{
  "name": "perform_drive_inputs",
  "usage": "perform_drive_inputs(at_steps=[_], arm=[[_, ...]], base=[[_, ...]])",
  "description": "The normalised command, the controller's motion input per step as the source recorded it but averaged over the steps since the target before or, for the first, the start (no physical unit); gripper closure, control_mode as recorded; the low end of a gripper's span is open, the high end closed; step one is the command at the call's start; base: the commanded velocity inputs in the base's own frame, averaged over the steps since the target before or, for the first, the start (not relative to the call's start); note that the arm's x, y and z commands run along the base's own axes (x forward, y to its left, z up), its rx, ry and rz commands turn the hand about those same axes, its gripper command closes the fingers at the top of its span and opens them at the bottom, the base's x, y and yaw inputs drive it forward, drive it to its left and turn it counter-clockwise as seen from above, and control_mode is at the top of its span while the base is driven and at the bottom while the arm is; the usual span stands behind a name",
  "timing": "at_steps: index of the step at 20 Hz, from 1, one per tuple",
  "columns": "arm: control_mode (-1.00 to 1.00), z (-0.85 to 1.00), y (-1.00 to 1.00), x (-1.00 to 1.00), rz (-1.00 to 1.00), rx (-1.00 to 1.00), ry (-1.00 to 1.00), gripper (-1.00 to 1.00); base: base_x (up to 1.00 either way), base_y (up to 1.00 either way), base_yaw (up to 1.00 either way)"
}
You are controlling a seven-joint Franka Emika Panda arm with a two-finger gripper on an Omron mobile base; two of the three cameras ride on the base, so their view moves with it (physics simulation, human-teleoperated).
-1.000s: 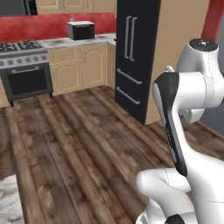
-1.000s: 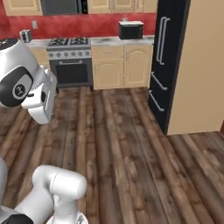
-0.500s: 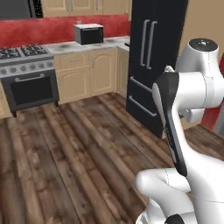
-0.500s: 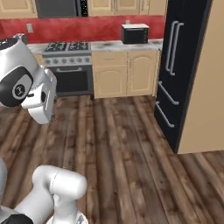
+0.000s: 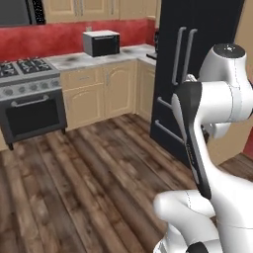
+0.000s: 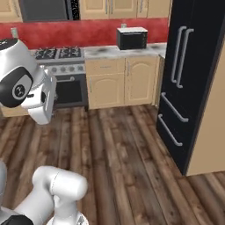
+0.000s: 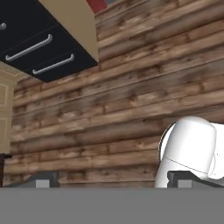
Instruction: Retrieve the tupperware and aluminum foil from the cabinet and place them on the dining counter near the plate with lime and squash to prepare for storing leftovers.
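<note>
The tupperware, the aluminum foil, the dining counter and the plate are all out of view. In the hand view my gripper (image 7: 113, 180) points down at the dark wooden floor. Its two dark fingertips (image 7: 43, 179) stand far apart at the bottom edge, open, with nothing between them. My arm is folded up close over the base in both base views.
A tall black fridge (image 5: 197, 74) (image 6: 193, 79) stands ahead on the right. Left of it run tan base cupboards (image 6: 123, 83) under a marbled worktop with a small black-and-white oven box (image 5: 101, 43) (image 6: 132, 38), then a stove (image 5: 29, 94) (image 6: 61, 74). Wooden floor (image 6: 123, 162) lies open ahead.
The whole picture has grown nearer in both base views, so the base has moved. The arm keeps its folded pose and the gripper stays open.
</note>
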Motion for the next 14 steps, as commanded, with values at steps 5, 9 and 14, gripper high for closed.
perform_drive_inputs(at_steps=[5,9,14], arm=[[1.00,0.00,0.00,0.00,0.00,0.00,0.00,-1.00],[1.00,0.00,0.00,0.00,0.00,0.00,0.00,-1.00],[1.00,0.00,0.00,0.00,0.00,0.00,0.00,-1.00]], base=[[1.00,0.53,-0.29],[1.00,0.63,-0.30],[1.00,0.76,-0.28]])
